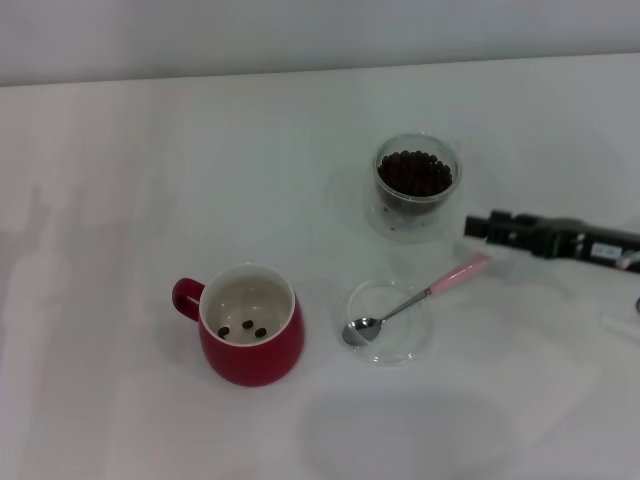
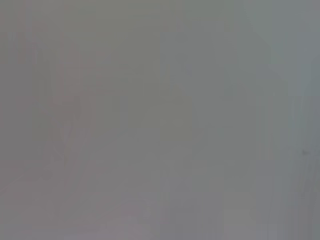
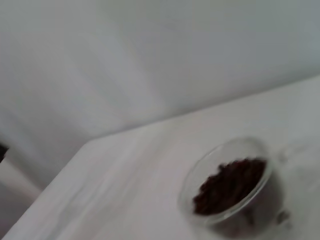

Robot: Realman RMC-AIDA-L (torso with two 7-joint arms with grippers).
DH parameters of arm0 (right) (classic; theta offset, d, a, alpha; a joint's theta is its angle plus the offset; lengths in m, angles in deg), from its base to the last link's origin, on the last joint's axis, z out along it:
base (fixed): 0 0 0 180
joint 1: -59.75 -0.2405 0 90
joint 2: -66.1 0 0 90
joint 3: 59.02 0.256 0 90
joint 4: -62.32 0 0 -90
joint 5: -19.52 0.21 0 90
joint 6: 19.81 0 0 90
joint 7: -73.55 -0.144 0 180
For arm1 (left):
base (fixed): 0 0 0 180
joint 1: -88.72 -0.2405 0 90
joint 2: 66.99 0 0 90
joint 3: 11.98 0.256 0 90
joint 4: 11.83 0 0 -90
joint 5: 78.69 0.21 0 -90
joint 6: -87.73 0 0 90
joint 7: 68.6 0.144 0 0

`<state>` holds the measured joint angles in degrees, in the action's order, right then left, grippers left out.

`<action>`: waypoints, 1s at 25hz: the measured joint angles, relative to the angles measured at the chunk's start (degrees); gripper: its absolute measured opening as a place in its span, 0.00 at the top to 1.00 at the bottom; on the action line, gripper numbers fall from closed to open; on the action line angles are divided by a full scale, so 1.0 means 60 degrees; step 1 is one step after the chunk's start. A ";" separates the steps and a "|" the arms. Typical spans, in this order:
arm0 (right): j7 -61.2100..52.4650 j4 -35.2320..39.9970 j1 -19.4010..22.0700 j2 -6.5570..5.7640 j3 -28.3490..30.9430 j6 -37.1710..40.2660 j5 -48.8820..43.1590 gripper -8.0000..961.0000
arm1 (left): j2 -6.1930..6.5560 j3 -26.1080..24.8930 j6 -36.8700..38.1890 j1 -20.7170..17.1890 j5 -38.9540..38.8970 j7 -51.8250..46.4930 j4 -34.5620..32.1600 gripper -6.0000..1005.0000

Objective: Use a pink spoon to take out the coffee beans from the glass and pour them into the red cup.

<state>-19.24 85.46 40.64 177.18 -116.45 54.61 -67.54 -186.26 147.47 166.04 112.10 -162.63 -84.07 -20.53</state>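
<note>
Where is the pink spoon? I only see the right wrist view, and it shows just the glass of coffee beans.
Observer: The pink spoon lies with its bowl in a shallow clear dish, nearer the robot than the glass.
Operator: Is my arm close to it?
Observer: The right gripper is just beside the handle's tip.
Operator: Anything poured so far?
Observer: The red cup holds three coffee beans.

The head camera looks forward and down from well above the glass (image 1: 415,180). The right wrist camera sits low and close beside the glass (image 3: 227,185), the only object both views share. The left wrist camera shows only blank grey.
</note>
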 joint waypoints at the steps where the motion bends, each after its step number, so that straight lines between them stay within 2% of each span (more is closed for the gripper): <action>1: 0.0094 0.0047 0.0024 -0.0004 0.0196 -0.0043 0.0000 0.33 | 0.0000 0.0003 0.0000 0.0000 0.0000 0.0000 0.0003 0.11; 5: 0.0489 0.0236 0.0067 -0.0052 0.1143 -0.0269 0.0015 0.24 | 0.0000 0.0018 0.0001 0.0000 0.0000 0.0001 0.0033 0.11; 7: 0.1030 0.0311 0.0066 0.0008 0.1838 -0.0387 0.0038 0.19 | 0.0000 0.0024 -0.0002 -0.0001 0.0000 0.0000 0.0038 0.11; 10: 0.2588 0.0427 0.0030 0.0376 0.2987 -0.0597 0.0062 0.14 | -0.0001 0.0029 -0.0043 -0.0001 0.0000 0.0000 0.0039 0.11; 12: 0.4600 0.0169 -0.0094 0.0624 0.3671 -0.0713 0.0435 0.10 | -0.0007 0.0025 -0.0133 0.0006 -0.0005 0.0001 0.0051 0.11; 13: 0.5696 -0.0222 -0.0198 0.0671 0.3899 -0.0764 0.0863 0.09 | -0.0010 0.0016 -0.0203 0.0020 -0.0009 0.0001 0.0051 0.11; 19: 1.1555 -0.2787 -0.0750 0.0705 0.4195 -0.0753 0.5321 0.09 | -0.0016 0.0002 -0.0480 0.0074 -0.0032 0.0074 0.0073 0.11; 22: 1.3387 -0.3348 -0.0945 0.0721 0.4226 -0.0653 0.6151 0.09 | -0.0016 0.0022 -0.0483 0.0082 0.0006 0.0227 0.0079 0.11; 25: 1.3764 -0.3480 -0.1139 0.0724 0.4235 -0.1013 0.6338 0.09 | -0.0022 -0.0008 -0.0484 0.0100 -0.0038 0.0492 0.0047 0.11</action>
<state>63.34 64.58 33.80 181.52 -91.03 48.53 -29.51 -186.39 147.43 163.14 112.70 -162.85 -81.12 -20.24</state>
